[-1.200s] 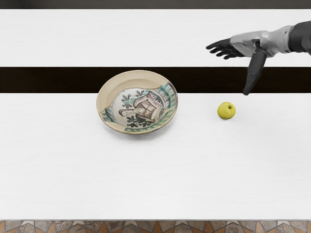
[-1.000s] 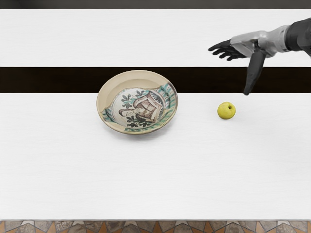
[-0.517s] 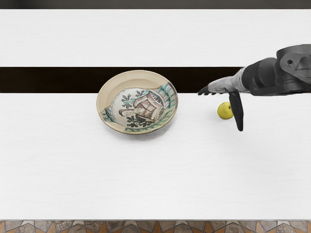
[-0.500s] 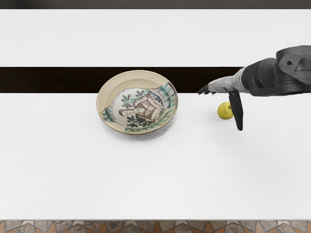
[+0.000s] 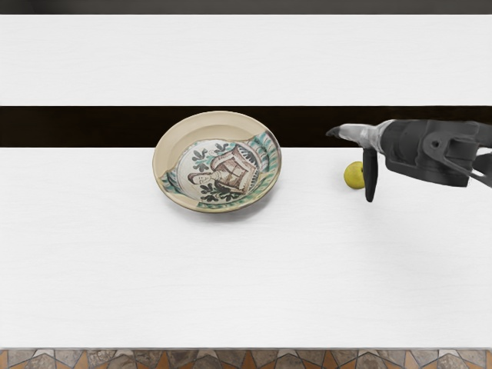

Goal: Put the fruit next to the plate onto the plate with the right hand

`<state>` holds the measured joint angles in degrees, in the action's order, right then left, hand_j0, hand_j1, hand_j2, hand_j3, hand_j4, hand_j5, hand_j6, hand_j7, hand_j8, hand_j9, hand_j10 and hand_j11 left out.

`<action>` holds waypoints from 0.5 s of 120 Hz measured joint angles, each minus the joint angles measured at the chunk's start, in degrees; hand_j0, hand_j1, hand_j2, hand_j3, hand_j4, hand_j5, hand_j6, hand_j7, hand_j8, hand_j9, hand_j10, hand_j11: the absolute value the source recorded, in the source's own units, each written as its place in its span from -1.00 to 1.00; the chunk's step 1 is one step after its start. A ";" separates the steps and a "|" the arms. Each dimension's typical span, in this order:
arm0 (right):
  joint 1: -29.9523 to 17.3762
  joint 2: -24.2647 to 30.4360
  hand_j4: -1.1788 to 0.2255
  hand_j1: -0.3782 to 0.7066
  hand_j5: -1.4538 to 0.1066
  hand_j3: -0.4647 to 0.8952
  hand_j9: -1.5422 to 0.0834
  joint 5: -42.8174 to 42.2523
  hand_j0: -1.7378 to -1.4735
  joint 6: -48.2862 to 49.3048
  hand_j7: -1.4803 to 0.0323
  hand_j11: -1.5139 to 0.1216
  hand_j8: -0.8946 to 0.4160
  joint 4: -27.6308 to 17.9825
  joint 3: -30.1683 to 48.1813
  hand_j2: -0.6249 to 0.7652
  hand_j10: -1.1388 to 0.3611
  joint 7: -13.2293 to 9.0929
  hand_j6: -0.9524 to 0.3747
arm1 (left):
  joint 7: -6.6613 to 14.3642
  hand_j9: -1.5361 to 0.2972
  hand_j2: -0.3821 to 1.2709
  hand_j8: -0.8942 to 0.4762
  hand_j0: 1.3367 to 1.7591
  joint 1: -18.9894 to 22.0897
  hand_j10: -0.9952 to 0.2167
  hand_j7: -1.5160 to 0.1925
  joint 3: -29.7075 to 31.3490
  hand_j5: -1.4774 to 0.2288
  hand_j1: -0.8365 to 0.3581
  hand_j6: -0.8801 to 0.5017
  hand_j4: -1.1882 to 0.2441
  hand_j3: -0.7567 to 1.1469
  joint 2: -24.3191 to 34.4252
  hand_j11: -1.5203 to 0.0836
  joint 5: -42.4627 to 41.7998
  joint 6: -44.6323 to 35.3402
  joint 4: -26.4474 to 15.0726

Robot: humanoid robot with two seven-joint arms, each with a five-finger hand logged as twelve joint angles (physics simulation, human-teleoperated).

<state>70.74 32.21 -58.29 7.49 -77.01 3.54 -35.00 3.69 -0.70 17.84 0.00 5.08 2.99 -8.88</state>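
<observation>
White table (image 5: 231,269) held painted plate (image 5: 184,134); yellow fruit (image 5: 352,175) sat at plate's 3 o'clock, well apart. Right hand (image 5: 366,137) hovered over fruit, spread, thumb hanging beside it, gripping nothing. Risk: thumb could nudge the round fruit, rolling it off before closing

We see the plate (image 5: 171,143) on the table (image 5: 246,261), left of centre and close to its far edge. The fruit (image 5: 353,174) lies on the table well to the plate's right, apart from it. Our right hand (image 5: 366,137), its arm entering from the right edge, hangs over the fruit, and the thumb (image 5: 370,174) crosses the fruit's right side. Behind the table runs a gap (image 5: 77,127), with a second surface (image 5: 192,58) beyond it.
</observation>
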 joint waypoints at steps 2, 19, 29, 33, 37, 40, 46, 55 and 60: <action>-0.20 -0.31 0.58 -0.80 0.75 -0.32 0.79 -0.27 -0.40 -0.31 0.84 0.75 0.26 0.14 0.00 -0.12 0.43 0.00 0.33 | 0.00 0.33 -0.48 -0.05 0.52 0.00 0.24 0.40 0.00 0.36 0.49 -0.08 0.32 -0.21 0.00 0.50 -0.01 0.00 0.00; -1.23 -1.52 0.50 -0.68 0.66 -0.32 0.71 -1.75 -0.40 -2.25 0.75 0.66 0.18 0.74 -0.44 -0.13 0.36 0.00 0.25 | 0.00 0.33 -0.48 -0.05 0.52 0.00 0.24 0.40 0.00 0.36 0.49 -0.08 0.32 -0.21 0.00 0.50 0.00 0.00 0.00; -1.47 -1.53 0.48 -0.64 0.63 -0.32 0.67 -2.23 -0.40 -2.78 0.72 0.63 0.15 0.83 -0.92 -0.14 0.33 0.00 0.22 | 0.00 0.33 -0.48 -0.05 0.52 0.00 0.24 0.40 0.00 0.36 0.49 -0.08 0.32 -0.21 0.00 0.50 0.00 0.00 0.00; -1.55 -1.49 0.47 -0.63 0.62 -0.32 0.67 -2.33 -0.40 -2.92 0.71 0.62 0.14 0.89 -1.12 -0.14 0.32 0.00 0.21 | 0.00 0.33 -0.48 -0.05 0.52 0.00 0.24 0.40 0.00 0.36 0.49 -0.08 0.32 -0.21 0.00 0.50 0.01 0.00 0.00; -1.62 -1.32 0.46 -0.61 0.61 -0.32 0.66 -2.41 -0.40 -3.04 0.70 0.61 0.13 0.93 -1.28 -0.14 0.31 0.00 0.20 | 0.00 0.33 -0.48 -0.05 0.52 0.00 0.24 0.40 0.00 0.36 0.49 -0.08 0.32 -0.21 0.00 0.50 0.01 0.00 0.00; -1.73 -1.16 0.45 -0.60 0.60 -0.32 0.65 -2.47 -0.40 -3.25 0.69 0.60 0.12 0.96 -1.36 -0.14 0.31 0.00 0.19 | 0.00 0.33 -0.48 -0.05 0.52 0.00 0.24 0.40 0.00 0.36 0.49 -0.08 0.32 -0.21 0.00 0.50 0.01 0.00 0.00; -1.90 -0.98 0.44 -0.58 0.58 -0.32 0.63 -2.55 -0.40 -3.84 0.67 0.59 0.10 1.00 -1.51 -0.15 0.29 0.00 0.18 | 0.00 0.33 -0.48 -0.05 0.52 0.00 0.24 0.40 0.00 0.36 0.49 -0.08 0.32 -0.21 0.00 0.50 0.02 0.00 0.00; -2.37 -1.00 0.39 -0.51 0.53 -0.32 0.58 -2.70 -0.40 -4.54 0.62 0.54 0.06 1.39 -1.62 -0.16 0.25 0.00 0.13 | 0.00 0.33 -0.48 -0.05 0.52 0.00 0.24 0.40 0.00 0.36 0.49 -0.08 0.32 -0.21 0.00 0.50 0.01 0.00 0.00; -2.60 -1.06 0.37 -0.48 0.51 -0.32 0.56 -2.80 -0.40 -4.81 0.59 0.51 0.03 1.69 -1.68 -0.16 0.23 0.00 0.11 | 0.00 0.33 -0.48 -0.05 0.52 0.00 0.24 0.40 0.00 0.36 0.49 -0.08 0.32 -0.21 0.00 0.50 0.02 0.00 0.00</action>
<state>68.14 31.16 -61.09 2.67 -75.32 1.87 -35.00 3.69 -0.70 17.84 0.00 5.09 2.99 -8.88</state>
